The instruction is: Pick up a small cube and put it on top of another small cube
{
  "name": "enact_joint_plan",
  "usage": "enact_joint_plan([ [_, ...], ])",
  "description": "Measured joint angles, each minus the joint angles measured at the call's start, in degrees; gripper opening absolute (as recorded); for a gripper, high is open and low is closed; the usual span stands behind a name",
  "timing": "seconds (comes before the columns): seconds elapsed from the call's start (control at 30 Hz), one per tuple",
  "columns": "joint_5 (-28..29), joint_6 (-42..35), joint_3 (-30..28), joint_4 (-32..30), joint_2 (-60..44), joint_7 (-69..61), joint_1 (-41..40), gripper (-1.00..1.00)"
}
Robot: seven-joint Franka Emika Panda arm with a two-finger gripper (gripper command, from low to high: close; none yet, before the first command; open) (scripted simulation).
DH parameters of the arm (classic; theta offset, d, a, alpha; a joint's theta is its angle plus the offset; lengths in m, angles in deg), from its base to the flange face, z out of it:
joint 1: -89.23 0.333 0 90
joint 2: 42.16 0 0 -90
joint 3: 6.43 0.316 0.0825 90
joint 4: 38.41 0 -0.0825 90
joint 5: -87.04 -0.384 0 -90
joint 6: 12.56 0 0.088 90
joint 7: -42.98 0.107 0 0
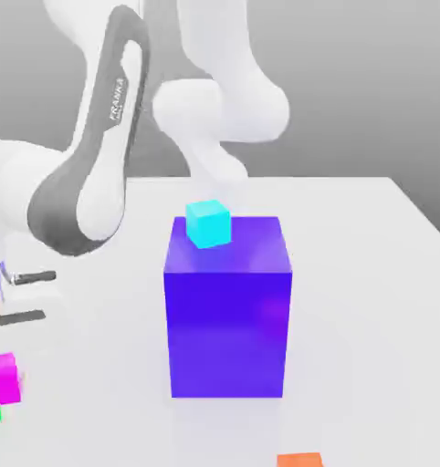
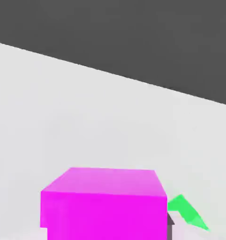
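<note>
Magenta cube [image 2: 105,218] outside the gripper's [image 2: 108,230] pinch — green cube [image 2: 187,211] close by.
At the exterior view's left edge, the magenta cube appears just above the green one, though whether they touch I can't tell; the cyan cube [image 1: 208,224] sits on top of the big blue-violet block [image 1: 227,328] — the orange cube [image 1: 299,461] lies on the table [image 1: 370,319], nearer the camera.
</note>
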Motion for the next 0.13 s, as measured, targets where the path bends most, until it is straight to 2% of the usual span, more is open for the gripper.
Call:
enact_joint_plan([
  [0.03, -1.01, 1.16, 0.37, 0.23, -1.45, -0.78, -0.96, 1.00],
  [0.13, -1.01, 1.16, 0.37, 0.23, -1.45, -0.78, -0.96, 1.00],
])
